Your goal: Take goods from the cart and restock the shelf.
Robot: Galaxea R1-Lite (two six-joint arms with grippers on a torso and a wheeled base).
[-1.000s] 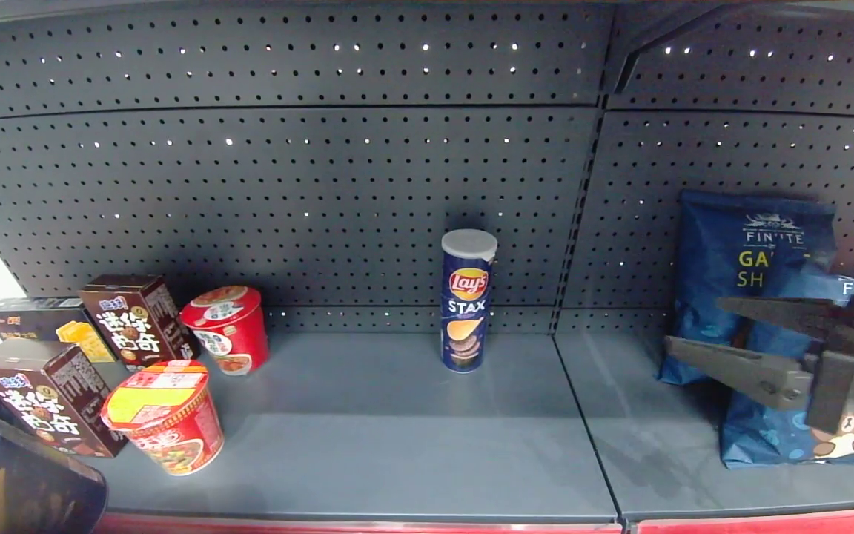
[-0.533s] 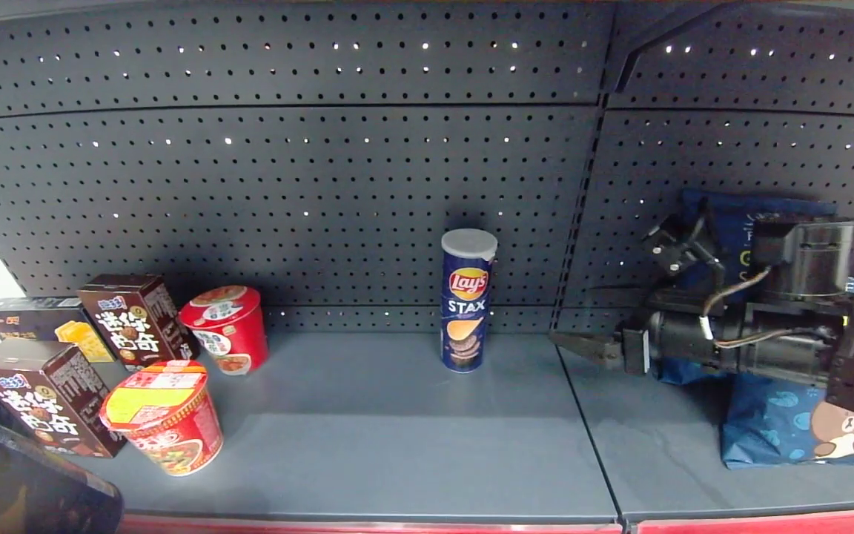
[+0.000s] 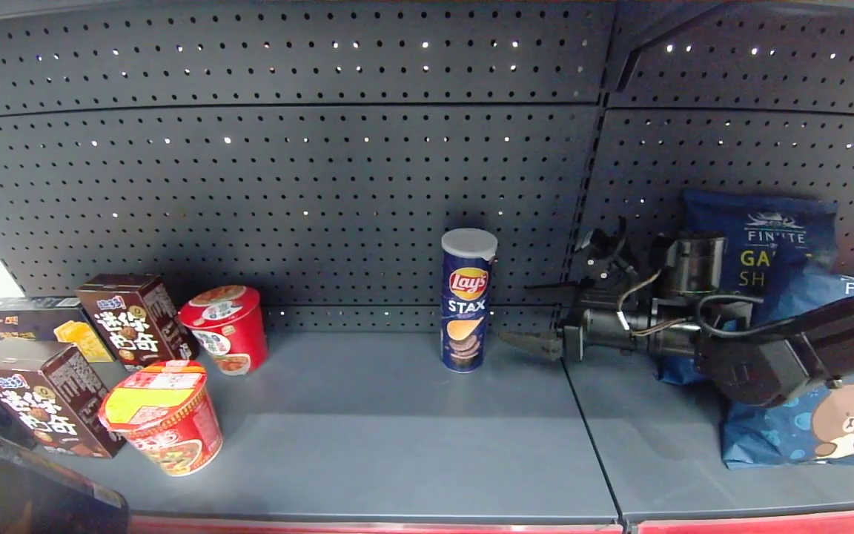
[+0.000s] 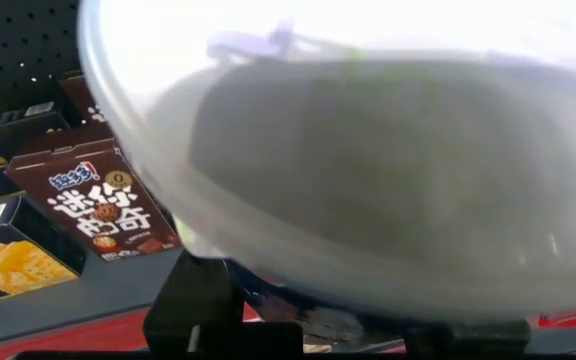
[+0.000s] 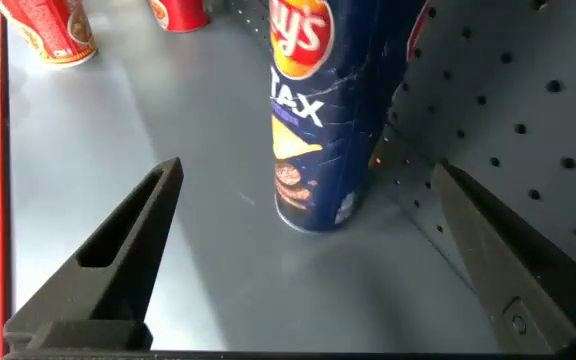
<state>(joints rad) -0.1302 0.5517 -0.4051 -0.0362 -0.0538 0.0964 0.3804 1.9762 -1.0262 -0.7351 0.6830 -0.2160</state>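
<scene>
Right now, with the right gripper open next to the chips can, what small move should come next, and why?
Probably ease the right gripper forward until it straddles the chips can. The can stands upright just ahead of the open jaws, not yet between them.

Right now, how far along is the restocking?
Done: a chips can stands upright on the shelf, with cups, boxes and bags alongside. In hand: the right gripper, open, sits beside the can, not touching it. Remaining: a dark package at the shelf's left front is not yet shelved.
</scene>
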